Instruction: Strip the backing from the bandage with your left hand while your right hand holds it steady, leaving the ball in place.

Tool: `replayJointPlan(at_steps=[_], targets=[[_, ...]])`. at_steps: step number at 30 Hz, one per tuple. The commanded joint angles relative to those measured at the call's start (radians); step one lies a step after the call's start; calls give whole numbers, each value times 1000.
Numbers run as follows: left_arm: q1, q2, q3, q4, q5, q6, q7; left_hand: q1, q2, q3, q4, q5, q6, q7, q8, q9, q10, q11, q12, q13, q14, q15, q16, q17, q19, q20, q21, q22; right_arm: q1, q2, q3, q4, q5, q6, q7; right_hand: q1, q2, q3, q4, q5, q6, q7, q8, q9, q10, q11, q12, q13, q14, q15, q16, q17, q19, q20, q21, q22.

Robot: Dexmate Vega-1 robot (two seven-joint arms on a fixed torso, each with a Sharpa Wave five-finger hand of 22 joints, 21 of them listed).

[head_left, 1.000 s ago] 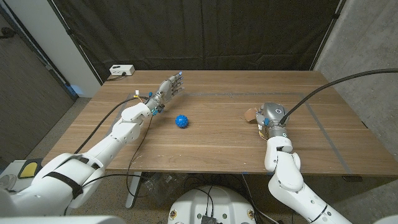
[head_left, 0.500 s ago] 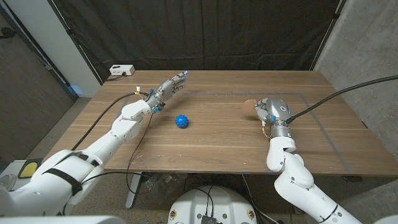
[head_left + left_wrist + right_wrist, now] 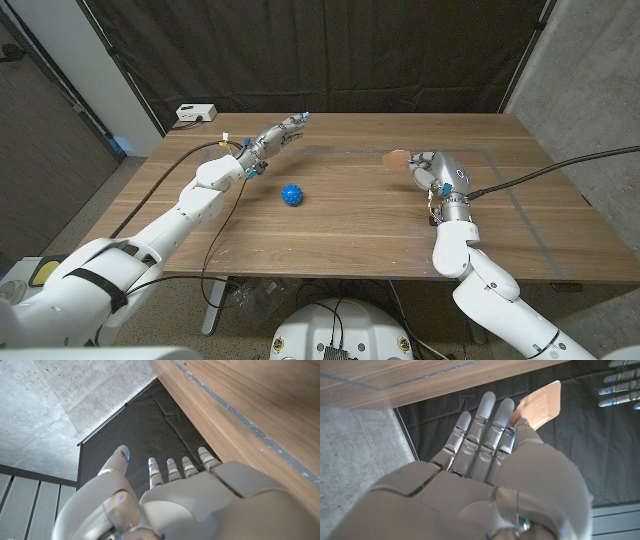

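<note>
up close, the right hand [image 3: 485, 475] pinches the bandage [image 3: 540, 406] at one end between the thumb and a finger; the other fingers [image 3: 482, 425] lie straight and close together beside it, touching nothing that can be seen. the free end of the strip sticks out past the fingertips, flat and uncreased. it reads as a thin, light, floppy thing, likely to fold or flutter if pulled sideways, and the backing edge will be slight and slick, so a fine fingertip pinch at the free end looks like the sensible place to take hold, pulling along the strip, not across it. whether the backing has already lifted anywhere cannot be told.

the left hand [image 3: 275, 136] holds nothing, its fingers [image 3: 170, 469] stretched out and a little apart, raised over the left half of the wooden table [image 3: 350, 240] and well apart from the bandage. the right hand carries the strip above the table's right side. the blue ball [image 3: 291, 194] sits on the table between the two arms, nearer the left, touched by neither.
</note>
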Motion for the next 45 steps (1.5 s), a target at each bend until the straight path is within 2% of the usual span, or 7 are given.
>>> replayJointPlan(at_steps=[1, 9, 15, 22, 27, 34, 45], targets=[[3, 31, 16, -73, 39, -11, 5, 40, -8, 6, -22, -7, 65, -3, 12, 5, 67, -6, 23, 5, 34, -14, 13, 6, 23, 12, 11, 3, -24, -36, 41, 11, 194, 218, -43, 13, 1, 2, 2, -1, 29, -17, 6, 7, 3, -6, 9, 5, -4, -97, -7, 3, -11, -69, 10, 0], [-18, 18, 27, -79, 34, -24, -31, 91, -16, 14, -35, -9, 198, 3, 44, 8, 175, -26, 52, 16, 121, -50, 38, 15, 55, 8, 24, 5, -25, -51, 51, 29, 269, 342, -26, 14, -1, 1, 3, -3, 32, -17, 4, 9, 3, -6, 14, 9, -4, -97, -14, 4, -18, -67, 16, -3], [-35, 10, 41, -87, 50, -39, -44, 121, -22, 21, -37, -9, 284, 9, 70, 9, 223, -35, 65, 27, 172, -61, 57, 29, 83, 9, 37, 8, -28, -46, 57, 46, 303, 418, -29, 15, -3, 0, 4, -4, 32, -19, 2, 13, 7, -8, 21, 15, -6, -98, -22, 6, -27, -69, 22, -7], [-49, 0, 55, -96, 54, -50, -72, 150, -39, 24, -42, -7, 371, 14, 100, 10, 263, -58, 82, 38, 192, -69, 60, 40, 95, 3, 43, 10, -27, -28, 60, 86, 347, 520, -29, 17, -4, -1, 5, -4, 35, -20, 1, 17, 3, -16, 25, 21, -6, -98, -27, 10, -34, -70, 30, -11], [-55, 0, 63, -115, 53, -50, -93, 168, -48, 25, -41, -5, 439, 32, 124, 10, 273, -67, 88, 44, 198, -70, 59, 47, 100, 5, 47, 11, -17, -21, 60, 123, 376, 607, -14, 19, -6, -2, 4, -4, 37, -23, 0, 19, 2, -20, 27, 24, -10, -99, -32, 12, -43, -70, 32, -13], [-73, -7, 77, -122, 36, -40, -152, 195, -67, 26, -48, -1, 456, 31, 130, 11, 282, -73, 95, 50, 208, -76, 58, 52, 107, 5, 51, 12, -3, -11, 59, 170, 415, 715, 22, 19, -7, -5, 5, -4, 40, -27, -2, 21, -2, -29, 30, 29, -16, -99, -39, 15, -54, -72, 36, -17], [-107, -38, 95, -104, 26, -37, -205, 222, -71, 29, -42, 5, 491, 22, 142, 11, 294, -74, 102, 59, 216, -74, 60, 64, 111, 5, 55, 13, 5, 10, 63, 190, 394, 755, 31, 18, -9, -10, 8, -4, 45, -30, -4, 24, 1, -29, 32, 29, -17, -100, -44, 23, -61, -71, 45, -23]])
